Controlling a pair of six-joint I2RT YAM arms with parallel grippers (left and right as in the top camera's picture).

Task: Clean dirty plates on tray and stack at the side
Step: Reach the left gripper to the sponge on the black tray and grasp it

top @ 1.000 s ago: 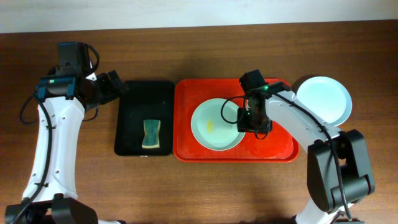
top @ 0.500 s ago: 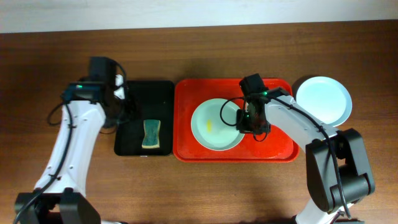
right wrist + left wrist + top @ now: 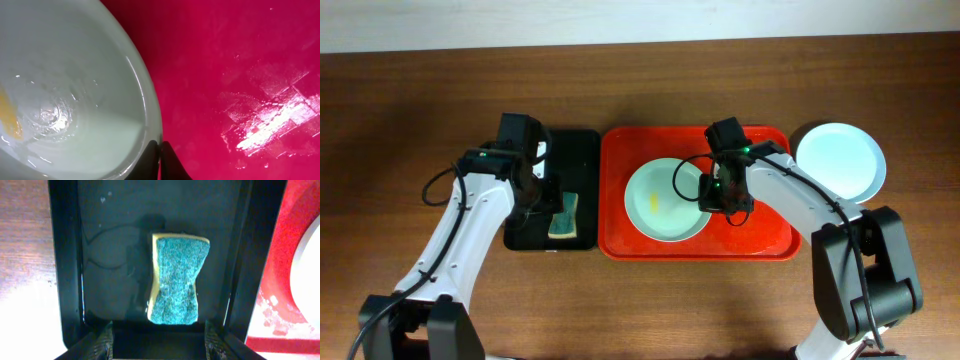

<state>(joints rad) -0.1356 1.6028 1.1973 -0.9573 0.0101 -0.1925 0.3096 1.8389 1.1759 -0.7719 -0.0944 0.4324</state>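
Right gripper (image 3: pixel 160 157) pinches the plate (image 3: pixel 660 200) by its rim on the red tray (image 3: pixel 770 235); left gripper (image 3: pixel 159 341) hangs spread over the sponge (image 3: pixel 177 280).
Right arm bends in from the right, wrist dipped, fingers (image 3: pixel 147 167) clenched on the pale plate's right-hand rim. The plate lies flat, face up, left of the tray's middle, yellow smear (image 3: pixel 655 203) showing. It's round, so no long axis; the tray runs left to right. A second plate (image 3: pixel 840 160) sits just beside the tray's far right corner. Left arm stretches over the black tray (image 3: pixel 65 255), jaws apart, gripping nothing. The sponge lies green side up, lengthwise front to back.
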